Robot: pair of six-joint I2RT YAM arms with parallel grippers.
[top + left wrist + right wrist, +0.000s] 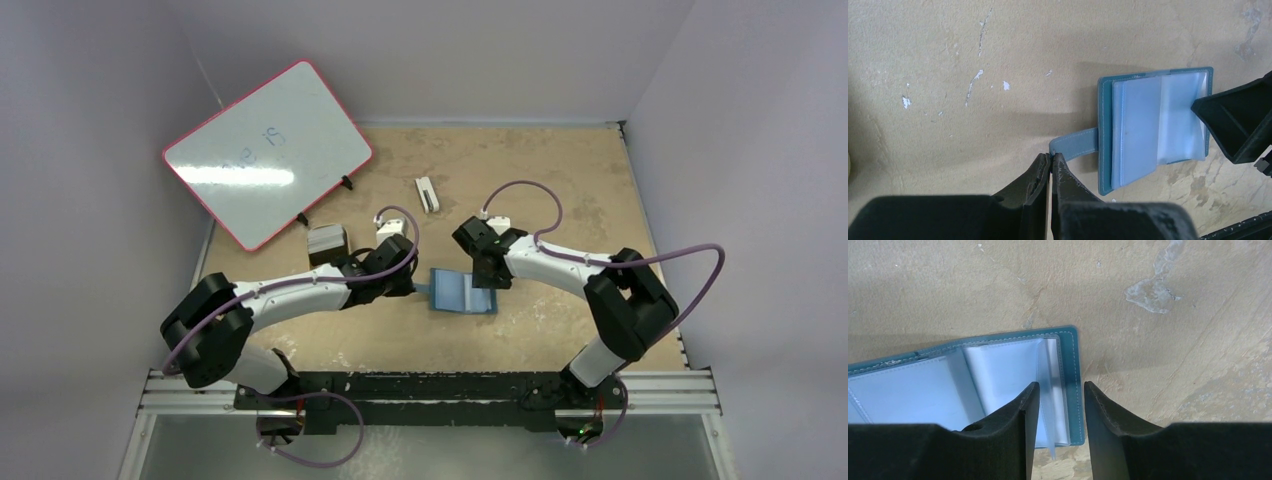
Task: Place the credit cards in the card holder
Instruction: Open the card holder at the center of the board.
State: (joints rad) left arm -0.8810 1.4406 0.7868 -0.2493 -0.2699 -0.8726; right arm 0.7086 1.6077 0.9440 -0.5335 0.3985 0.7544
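Card holder lies open; left tool shut at strap's tip; right tool narrowly parted astride holder's edge.

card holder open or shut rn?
Open. The card holder lies spread flat on the table, clear inner sleeves facing up, its strap unfastened and sticking out sideways.

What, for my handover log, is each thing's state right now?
card holder: open, flat on the table, strap stretched out.
left gripper: shut at the strap's tip; grip on it unclear.
right gripper: open, straddling the card holder's edge.
whiteboard: propped at a tilt.
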